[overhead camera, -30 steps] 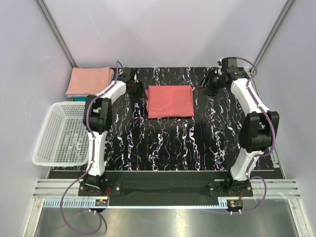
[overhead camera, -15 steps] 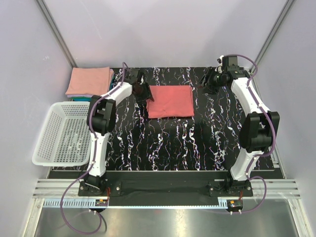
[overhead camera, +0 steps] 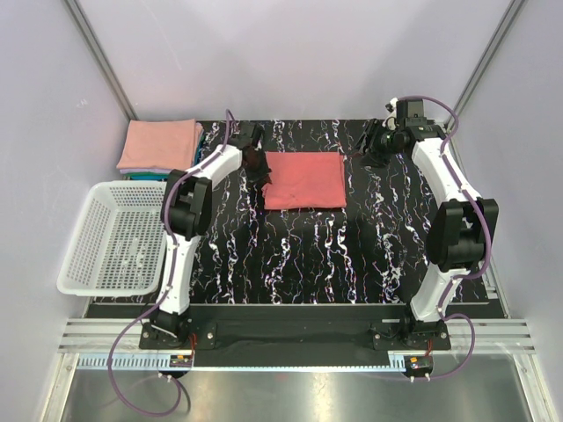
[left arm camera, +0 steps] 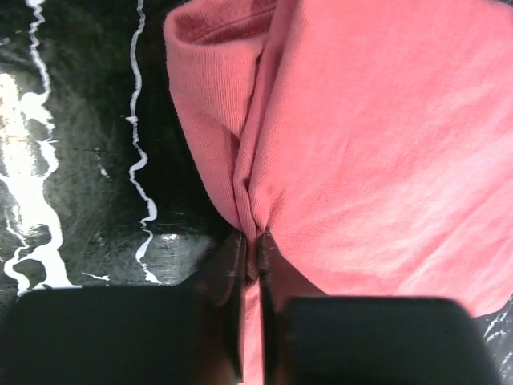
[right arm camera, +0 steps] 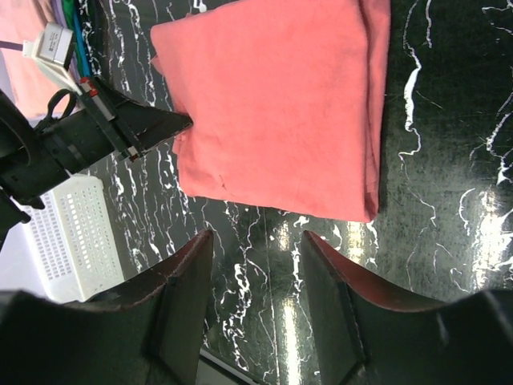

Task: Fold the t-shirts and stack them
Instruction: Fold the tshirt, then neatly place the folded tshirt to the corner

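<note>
Coral-red t-shirt (overhead camera: 303,180) folded on black white-veined table (overhead camera: 334,255) between pale walls (overhead camera: 290,61) — left end effector (left arm camera: 250,241) pinching its edge, right end effector (right arm camera: 255,241) spread.

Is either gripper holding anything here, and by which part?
The left gripper pinches the folded red shirt at its left edge. The right gripper is open and holds nothing.

Bright even lighting, soft shadows, wrist-view foregrounds blurred
</note>
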You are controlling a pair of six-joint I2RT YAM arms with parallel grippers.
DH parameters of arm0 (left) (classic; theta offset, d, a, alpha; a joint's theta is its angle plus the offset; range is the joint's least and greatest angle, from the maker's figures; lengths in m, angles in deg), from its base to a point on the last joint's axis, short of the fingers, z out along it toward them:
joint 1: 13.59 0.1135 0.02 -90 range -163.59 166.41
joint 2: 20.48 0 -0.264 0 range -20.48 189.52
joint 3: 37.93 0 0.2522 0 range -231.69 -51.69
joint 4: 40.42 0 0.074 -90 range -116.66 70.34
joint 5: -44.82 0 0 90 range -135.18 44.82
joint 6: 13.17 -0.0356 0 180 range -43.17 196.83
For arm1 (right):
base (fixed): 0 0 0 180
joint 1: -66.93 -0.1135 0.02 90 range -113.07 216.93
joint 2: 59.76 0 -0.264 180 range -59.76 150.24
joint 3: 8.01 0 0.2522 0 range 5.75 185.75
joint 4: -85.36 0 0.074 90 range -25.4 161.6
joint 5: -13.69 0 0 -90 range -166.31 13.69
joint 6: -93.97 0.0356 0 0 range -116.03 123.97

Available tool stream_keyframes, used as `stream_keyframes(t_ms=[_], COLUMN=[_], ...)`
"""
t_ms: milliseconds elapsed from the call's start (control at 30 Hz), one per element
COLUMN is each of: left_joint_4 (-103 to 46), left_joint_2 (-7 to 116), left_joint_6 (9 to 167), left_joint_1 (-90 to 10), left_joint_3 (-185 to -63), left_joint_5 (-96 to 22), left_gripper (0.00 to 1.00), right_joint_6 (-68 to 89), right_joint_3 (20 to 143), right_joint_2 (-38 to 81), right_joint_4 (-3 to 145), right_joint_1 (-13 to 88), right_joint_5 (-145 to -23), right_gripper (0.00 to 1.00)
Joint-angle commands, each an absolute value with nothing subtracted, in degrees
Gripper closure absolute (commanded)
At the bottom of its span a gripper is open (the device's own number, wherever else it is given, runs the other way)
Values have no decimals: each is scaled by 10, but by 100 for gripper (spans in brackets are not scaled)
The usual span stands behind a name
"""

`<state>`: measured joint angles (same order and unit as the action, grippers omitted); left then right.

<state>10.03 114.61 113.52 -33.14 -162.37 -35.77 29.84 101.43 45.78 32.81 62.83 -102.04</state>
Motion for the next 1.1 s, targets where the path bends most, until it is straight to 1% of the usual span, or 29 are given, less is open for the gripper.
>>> stream_keyframes(t_ms=[0, 167, 233, 300, 500, 633, 833, 1067], left_joint_4=[139, 179, 206, 218, 212, 229, 200, 142], left_joint_2=[1166, 1140, 1136, 1124, 1085, 1085, 1052, 1041], left_joint_6=[1122, 1072, 1049, 1031, 949, 907, 868, 846], left_joint_1=[-342, -337, -327, -313, -284, -263, -222, -176], left_joint_3=[-1639, -1695, -1736, -1758, -1771, -1821, -1824, -1843], left_joint_5=[-396, -446, -451, -481, -525, -547, -591, -600], left_gripper=[100, 100, 100, 100, 100, 100, 100, 100], right_joint_6=[296, 323, 330, 340, 379, 397, 416, 417], right_joint_3=[1028, 1029, 1031, 1035, 1031, 1032, 1050, 1097], right_joint_2=[451, 451, 453, 455, 477, 498, 538, 585], right_joint_4=[352, 375, 386, 401, 453, 482, 514, 516], right_joint_1=[631, 631, 631, 631, 631, 631, 631, 631], right_joint_5=[-1039, -1050, -1054, -1061, -1089, -1102, -1118, -1128], right_gripper=[45, 45, 45, 45, 45, 46, 45, 45])
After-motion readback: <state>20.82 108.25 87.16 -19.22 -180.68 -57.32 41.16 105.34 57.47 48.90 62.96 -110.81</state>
